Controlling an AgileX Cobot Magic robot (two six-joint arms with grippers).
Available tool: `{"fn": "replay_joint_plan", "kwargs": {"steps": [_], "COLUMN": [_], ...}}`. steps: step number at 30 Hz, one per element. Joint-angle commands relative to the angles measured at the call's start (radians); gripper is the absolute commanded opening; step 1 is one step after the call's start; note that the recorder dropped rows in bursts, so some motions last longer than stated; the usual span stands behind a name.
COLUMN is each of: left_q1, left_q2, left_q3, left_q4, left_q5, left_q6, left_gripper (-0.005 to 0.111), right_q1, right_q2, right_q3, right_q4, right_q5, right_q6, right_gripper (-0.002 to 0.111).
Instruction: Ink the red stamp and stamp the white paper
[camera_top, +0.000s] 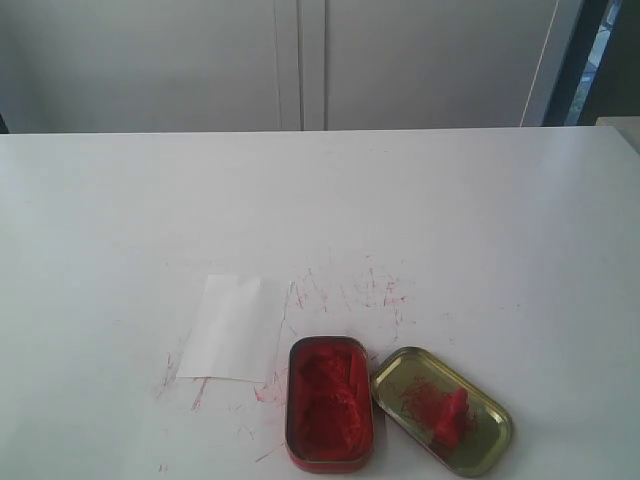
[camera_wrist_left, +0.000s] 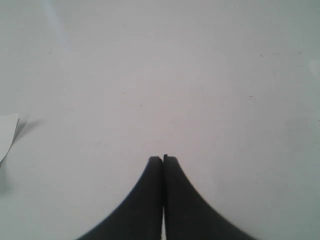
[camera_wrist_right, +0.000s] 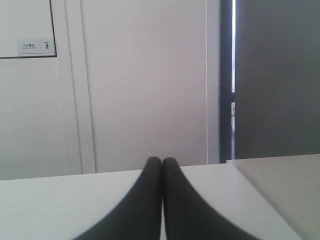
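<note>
**Both hands shut, stamp not picked up yet**

Left hand (camera_wrist_left: 163, 160) is closed and empty over bare worktop (camera_top: 480, 220). Right hand (camera_wrist_right: 161, 161) is closed and empty too, aimed at the cupboard doors. Neither arm shows in the exterior view.

The red stamp (camera_top: 452, 415) looks to be the solid red lump in the gold lid (camera_top: 490, 432), just beside the open ink tin (camera_top: 330, 464) (could be smeared paste, can't tell). White paper (camera_top: 232, 328) lies left of the tin.

My plan: open the right hand, drop straight onto the knob, press flat into the paste, then land square on the paper.

Writing: one small door label (camera_wrist_right: 36, 46), unreadable. No brand visible on the tins.
</note>
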Motion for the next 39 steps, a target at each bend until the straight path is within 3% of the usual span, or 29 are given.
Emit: {"fn": "replay_joint_plan", "kwargs": {"steps": [1, 9, 16, 23, 35, 39], "left_q1": [0.002, 0.002, 0.002, 0.002, 0.002, 0.002], "left_q2": [0.007, 0.007, 0.007, 0.007, 0.007, 0.007], "left_q3": [-0.006, -0.006, -0.006, -0.006, -0.006, -0.006], "left_q4": [-0.01, -0.01, -0.01, -0.01, -0.01, -0.01], "left_q5": [0.005, 0.005, 0.005, 0.005, 0.005, 0.005], "left_q6": [0.0, 0.0, 0.0, 0.0, 0.0, 0.0], "left_gripper": [0.0, 0.0, 0.0, 0.0, 0.0, 0.0], "right_q1": [-0.005, -0.005, -0.005, -0.005, -0.005, -0.005], "right_q2": [0.002, 0.002, 0.107, 0.19, 0.193, 0.234], "right_q3": [-0.005, -0.007, -0.271, -0.353, -0.355, -0.405], "right_q4": [0.0, 0.0, -0.007, -0.007, -0.007, -0.007], "right_q5": [-0.036, -0.016, 0.266, 0.164, 0.169, 0.257], "right_q6": [0.003, 0.01, -0.002, -0.002, 0.002, 0.018], "right_gripper": [0.0, 0.0, 0.0, 0.0, 0.0, 0.0]}}
